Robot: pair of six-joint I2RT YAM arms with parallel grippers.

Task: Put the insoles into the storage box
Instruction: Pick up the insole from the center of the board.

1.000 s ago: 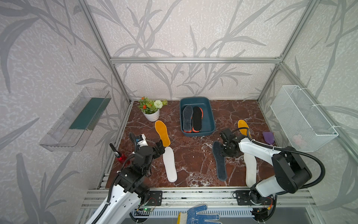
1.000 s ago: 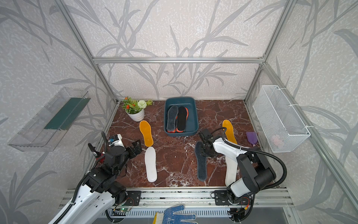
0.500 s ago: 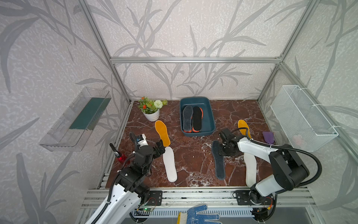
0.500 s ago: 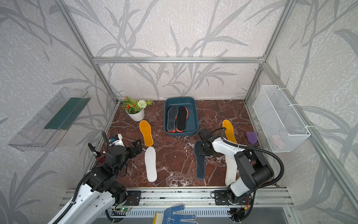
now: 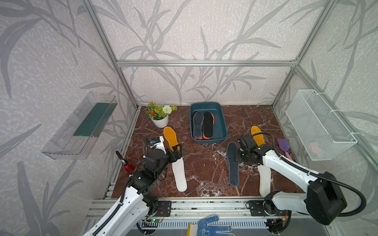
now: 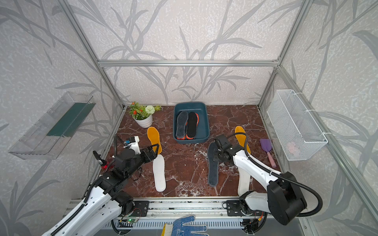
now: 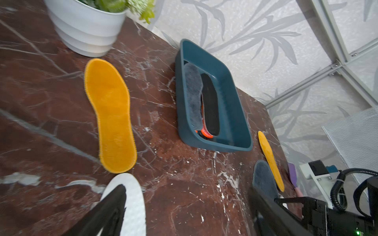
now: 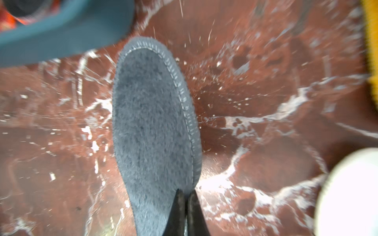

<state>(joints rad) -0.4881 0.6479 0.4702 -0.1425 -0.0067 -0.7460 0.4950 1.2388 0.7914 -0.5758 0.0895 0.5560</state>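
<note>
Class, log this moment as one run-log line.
right gripper: shut on grey insole edge | left gripper: open, near white insole | box: some insoles inside

You have the storage box (image 5: 222, 130) near the back wall, with a grey insole (image 5: 198, 125) and a black insole (image 5: 208, 125) side by side in it. Your right gripper (image 5: 235, 155) meets the edge of the loose grey insole (image 5: 232, 169). Your left gripper (image 5: 177, 148) hangs where the mustard insole (image 5: 170, 135) and the white insole (image 5: 180, 175) meet.

two yellow insoles (image 5: 171, 138), two white insoles (image 5: 180, 175), two grey insoles (image 5: 232, 171), one black insole (image 5: 208, 124), one storage box (image 5: 221, 123)
</note>
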